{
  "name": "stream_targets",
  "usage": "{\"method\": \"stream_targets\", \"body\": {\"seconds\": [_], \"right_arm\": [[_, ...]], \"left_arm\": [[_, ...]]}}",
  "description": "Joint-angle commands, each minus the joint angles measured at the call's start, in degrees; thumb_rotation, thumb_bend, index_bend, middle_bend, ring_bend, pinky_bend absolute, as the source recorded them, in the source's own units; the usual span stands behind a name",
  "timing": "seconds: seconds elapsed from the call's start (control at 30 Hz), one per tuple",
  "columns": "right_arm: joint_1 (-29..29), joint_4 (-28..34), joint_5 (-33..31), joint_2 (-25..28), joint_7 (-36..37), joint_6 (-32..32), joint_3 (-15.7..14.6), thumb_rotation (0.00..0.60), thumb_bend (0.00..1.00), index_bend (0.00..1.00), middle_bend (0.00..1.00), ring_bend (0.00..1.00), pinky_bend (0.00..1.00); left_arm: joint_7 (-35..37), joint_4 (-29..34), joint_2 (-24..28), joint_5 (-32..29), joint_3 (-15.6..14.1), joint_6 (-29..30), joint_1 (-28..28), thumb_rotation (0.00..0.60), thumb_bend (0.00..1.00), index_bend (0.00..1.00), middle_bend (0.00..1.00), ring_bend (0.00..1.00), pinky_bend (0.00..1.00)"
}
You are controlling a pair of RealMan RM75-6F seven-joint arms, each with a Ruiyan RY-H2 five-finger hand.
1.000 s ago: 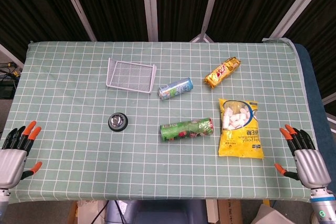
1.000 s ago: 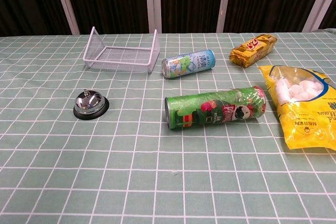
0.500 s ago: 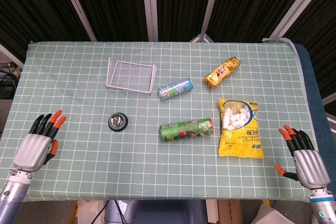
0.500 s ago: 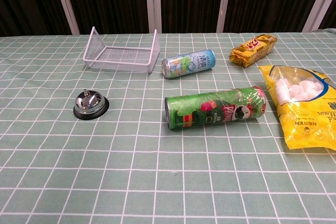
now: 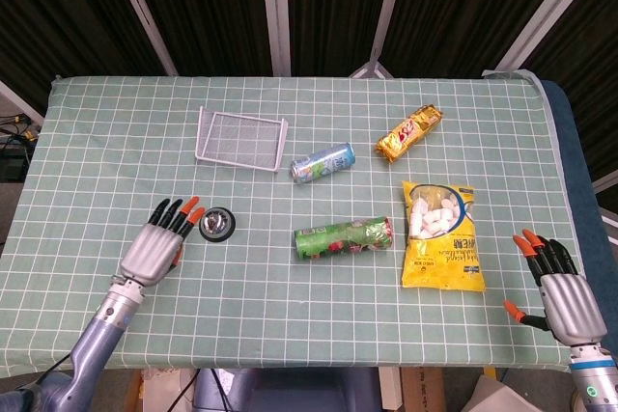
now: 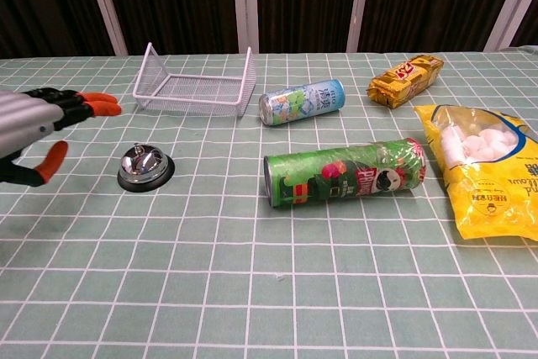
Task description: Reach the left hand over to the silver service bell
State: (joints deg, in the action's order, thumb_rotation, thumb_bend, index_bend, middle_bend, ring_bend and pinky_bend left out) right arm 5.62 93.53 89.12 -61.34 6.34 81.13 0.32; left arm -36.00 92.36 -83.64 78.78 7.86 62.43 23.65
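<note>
The silver service bell (image 5: 216, 224) (image 6: 145, 166) on its black base sits on the left half of the green checked table. My left hand (image 5: 157, 243) (image 6: 38, 134) hovers just left of the bell, fingers spread and straight, its orange fingertips (image 5: 193, 210) close to the bell's rim but apart from it. It holds nothing. My right hand (image 5: 560, 289) rests open at the table's right front edge, far from the bell, and is outside the chest view.
A white wire basket (image 5: 241, 139) stands behind the bell. A drink can (image 5: 323, 163), a green chips tube (image 5: 344, 238), a yellow marshmallow bag (image 5: 443, 235) and a gold snack pack (image 5: 408, 132) lie toward the middle and right.
My left hand has swung in from the table's left front corner toward the bell and now shows in the chest view. The right hand has stayed put.
</note>
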Motion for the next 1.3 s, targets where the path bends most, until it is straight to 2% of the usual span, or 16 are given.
{"method": "stream_targets", "body": {"seconds": [0.03, 0.33, 0.73, 0.9, 1.13, 1.23, 1.3], "right_arm": [[0.03, 0.01, -0.01, 0.03, 0.11, -0.04, 0.01, 0.6, 0.25, 0.0, 0.0, 0.0, 0.0], [-0.01, 0.08, 0.02, 0.12, 0.35, -0.03, -0.04, 0.6, 0.25, 0.0, 0.0, 0.0, 0.0], [0.01, 0.37, -0.2, 0.18, 0.51, -0.22, -0.04, 0.6, 0.25, 0.0, 0.0, 0.0, 0.0], [-0.02, 0.53, -0.36, 0.22, 0.75, -0.24, 0.01, 0.6, 0.25, 0.0, 0.0, 0.0, 0.0], [-0.02, 0.44, -0.11, 0.24, 0.91, -0.11, -0.02, 0.6, 0.25, 0.0, 0.0, 0.0, 0.0], [-0.02, 0.37, -0.12, 0.24, 0.88, -0.13, -0.04, 0.6, 0.25, 0.0, 0.0, 0.0, 0.0], [-0.03, 0.34, -0.11, 0.24, 0.9, -0.09, -0.03, 0.6, 0.25, 0.0, 0.0, 0.0, 0.0]], "left_arm": [[-2.33, -2.09, -2.73, -2.51, 0.65, -1.52, 1.76, 0.6, 1.0, 0.0, 0.0, 0.0, 0.0], [-5.59, -5.97, -7.06, -6.48, 0.56, -3.27, 4.41, 0.6, 1.0, 0.0, 0.0, 0.0, 0.0], [-6.43, -8.7, -7.6, -9.49, -1.9, -4.92, 5.16, 0.6, 1.0, 0.0, 0.0, 0.0, 0.0], [-7.1, -9.15, -7.5, -8.85, -2.78, -4.17, 5.42, 0.6, 1.0, 0.0, 0.0, 0.0, 0.0], [-4.9, -7.59, -7.21, -7.6, -1.34, -1.46, 5.95, 0.6, 1.0, 0.0, 0.0, 0.0, 0.0], [-4.62, -5.68, -6.3, -6.62, -0.1, -0.02, 6.63, 0.6, 0.95, 0.0, 0.0, 0.0, 0.0], [-4.27, -4.22, -5.49, -5.93, 0.59, 1.04, 6.82, 0.6, 0.82, 0.0, 0.0, 0.0, 0.0]]}}
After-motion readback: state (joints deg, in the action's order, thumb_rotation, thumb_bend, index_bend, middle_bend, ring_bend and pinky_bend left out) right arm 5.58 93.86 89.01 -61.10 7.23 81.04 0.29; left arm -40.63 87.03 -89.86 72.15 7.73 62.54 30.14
